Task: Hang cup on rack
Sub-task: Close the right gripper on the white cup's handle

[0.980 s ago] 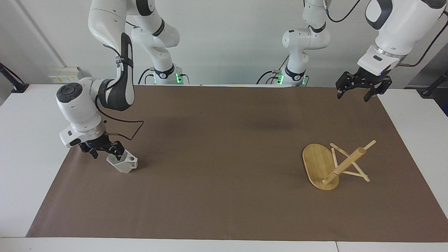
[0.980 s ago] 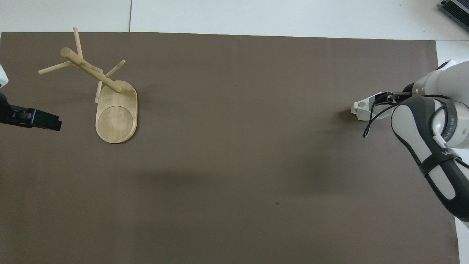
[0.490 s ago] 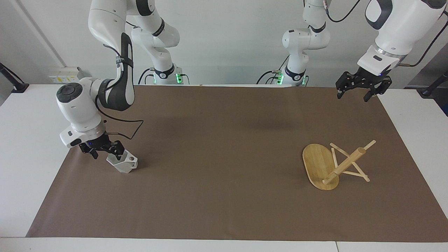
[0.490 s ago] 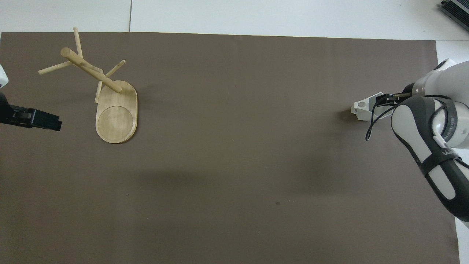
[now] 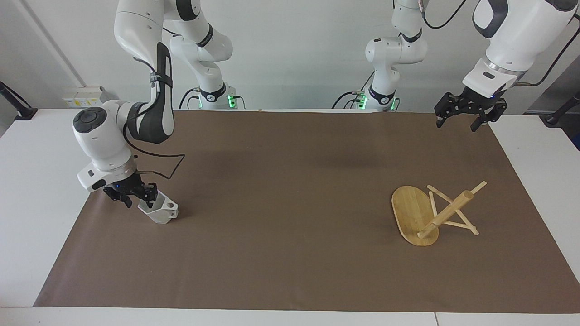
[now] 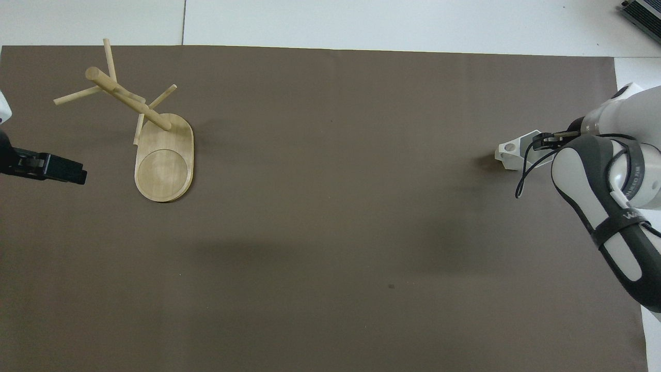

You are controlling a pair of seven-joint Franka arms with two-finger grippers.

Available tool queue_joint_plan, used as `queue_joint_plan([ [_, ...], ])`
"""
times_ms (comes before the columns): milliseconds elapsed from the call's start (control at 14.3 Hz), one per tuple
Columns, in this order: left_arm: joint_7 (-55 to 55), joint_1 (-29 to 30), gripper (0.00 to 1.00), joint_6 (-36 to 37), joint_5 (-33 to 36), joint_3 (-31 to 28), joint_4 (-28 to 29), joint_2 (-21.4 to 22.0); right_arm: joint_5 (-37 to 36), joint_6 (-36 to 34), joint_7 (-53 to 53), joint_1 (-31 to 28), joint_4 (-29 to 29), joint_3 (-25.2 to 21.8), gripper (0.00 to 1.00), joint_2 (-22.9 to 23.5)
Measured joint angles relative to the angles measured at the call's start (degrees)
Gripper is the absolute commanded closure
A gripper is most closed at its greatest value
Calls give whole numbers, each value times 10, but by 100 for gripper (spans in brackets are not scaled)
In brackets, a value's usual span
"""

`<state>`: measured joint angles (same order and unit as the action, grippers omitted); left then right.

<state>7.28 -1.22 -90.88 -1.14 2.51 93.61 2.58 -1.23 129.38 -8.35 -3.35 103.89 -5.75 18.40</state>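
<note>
The white faceted cup (image 5: pixel 159 211) stands on the brown mat toward the right arm's end of the table, its handle with the round hole (image 6: pixel 510 148) pointing toward the table's middle. My right gripper (image 5: pixel 136 198) is low at the cup's rim, open, its fingers astride the rim wall; in the overhead view the right gripper (image 6: pixel 542 140) is mostly hidden under the arm. The bamboo rack (image 5: pixel 446 213) stands upright toward the left arm's end, resting on its oval base. My left gripper (image 5: pixel 456 126) waits open in the air, well above the mat's corner.
The brown mat (image 5: pixel 290 203) covers most of the white table. The rack (image 6: pixel 129 101) shows its base's top side in the overhead view, with the left gripper (image 6: pixel 57 169) beside it at that view's edge. A black cable (image 5: pixel 163 160) loops from the right arm above the cup.
The right gripper's fingers have drawn closer together at the cup's rim and the hand has shifted slightly. The cup, the rack and the left arm have stayed put.
</note>
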Motion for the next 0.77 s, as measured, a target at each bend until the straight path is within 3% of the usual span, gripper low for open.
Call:
queue_joint_plan([
  [770,-18,0,0,6,0,0,1,0,0,0,0,0,0,0,88,0],
])
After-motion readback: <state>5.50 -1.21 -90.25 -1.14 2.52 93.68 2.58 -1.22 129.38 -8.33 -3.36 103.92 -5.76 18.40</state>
